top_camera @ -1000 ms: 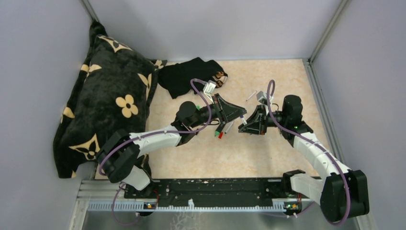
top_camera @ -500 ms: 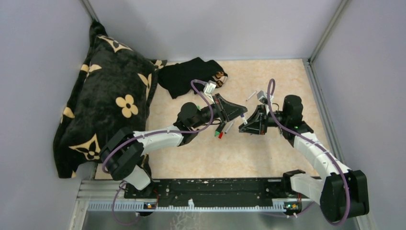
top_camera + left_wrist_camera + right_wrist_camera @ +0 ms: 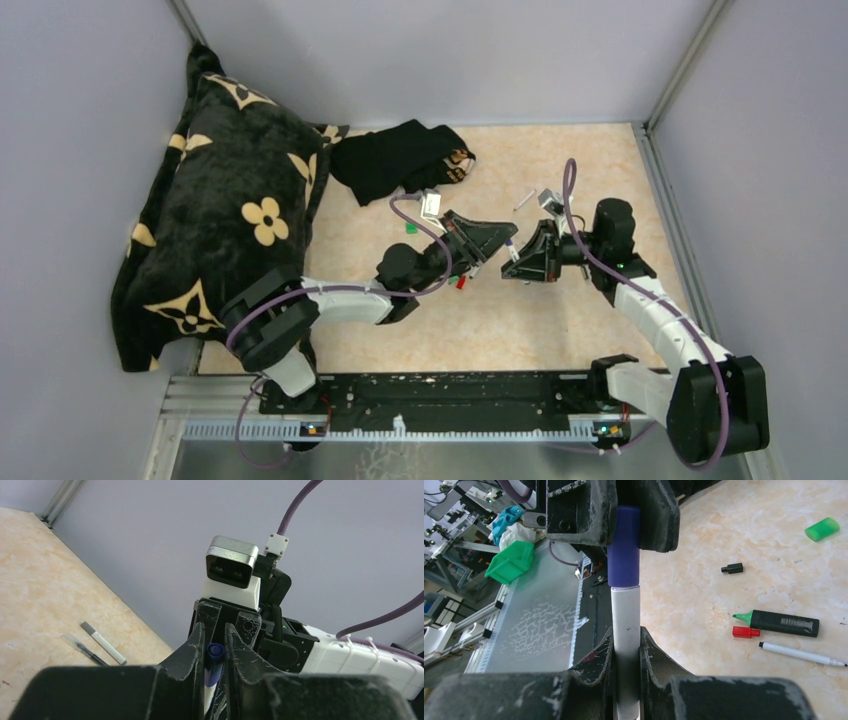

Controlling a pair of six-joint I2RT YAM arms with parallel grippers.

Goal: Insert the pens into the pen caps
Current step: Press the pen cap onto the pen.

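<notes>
And there was the purple cap (image 3: 624, 545), seated over the end of a thin white pen (image 3: 625, 610), the pair in the air above the middle of the worktop (image 3: 704, 595). The left pincer (image 3: 215, 632) was clamped on the cap and the right pincer (image 3: 625, 639) was closed around the barrel. The two faced each other nose to nose, so cap and pen shared one line and could be pushed straight together. By my reading the join looked closed, though how firmly it had seated I couldn't tell.

Now the count. That was one pen in hand. Nearer the front edge lay a black-barrelled marker (image 3: 786, 623) with a bare green tip, and just beside it another thin white pen (image 3: 799, 654), also uncapped. Two more thin sticks (image 3: 103, 642) lay side by side toward the right edge. That made six pens, with the lone white one toward the back.

There were four caps: purple in the grip, a red cap (image 3: 741, 631) touching the marker's tip, a small black cap (image 3: 731, 568) and a green cap (image 3: 822, 529) lying loose, well apart.
</notes>
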